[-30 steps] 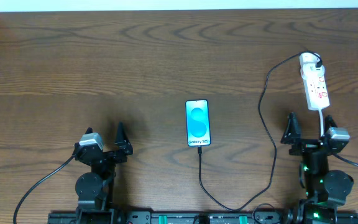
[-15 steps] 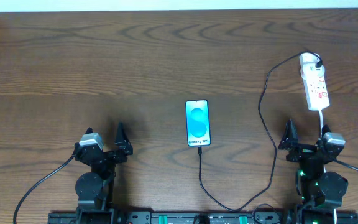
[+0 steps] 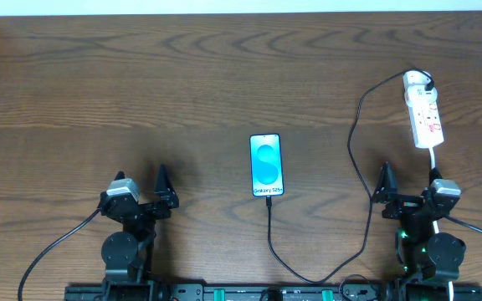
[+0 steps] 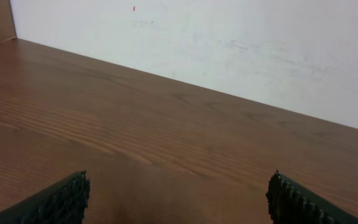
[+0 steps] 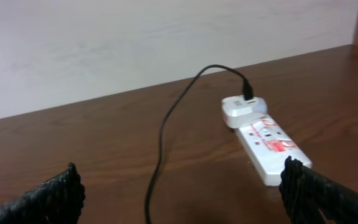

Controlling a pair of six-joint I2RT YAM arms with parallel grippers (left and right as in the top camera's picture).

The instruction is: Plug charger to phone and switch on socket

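**Phone and socket both lie lengthwise up the frame; both grippers spread wide and empty**

In the overhead view the phone [image 3: 265, 165] lies flat at the centre of the table [image 3: 141, 84]. Its long axis runs top to bottom, screen up, with the lettered end toward the lower edge. The charger [image 3: 351, 159] meets that lower short edge. From there it drops toward the bottom of the frame, loops right, climbs past the right arm and arcs over to a white adapter [image 3: 414, 81] at the upper end of the socket [image 3: 425, 119]. Whether the tip is fully seated in the phone cannot be told.

The socket sits at the upper right, its long axis also roughly top to bottom and its lower end tilted slightly right. A white lead [image 3: 433, 159] leaves that lower end. In the right wrist view the socket [image 5: 269, 144] points away at a slant, with the adapter [image 5: 244, 111] at its far end. The position of its switches cannot be read.

Bare wood stretches across the whole left half and the upper middle of the table. A pale wall [image 3: 224, 7] borders the top edge. The phone stands well apart from both arms, while the socket lies near the right edge.

The left gripper [image 3: 141, 182] sits at the lower left, jaws wide, holding nothing. The left wrist view shows its fingers [image 4: 61, 199] over bare wood. The right gripper [image 3: 410, 186], at the lower right, is spread fully and is also empty. It sits just below the socket and beside the cable.
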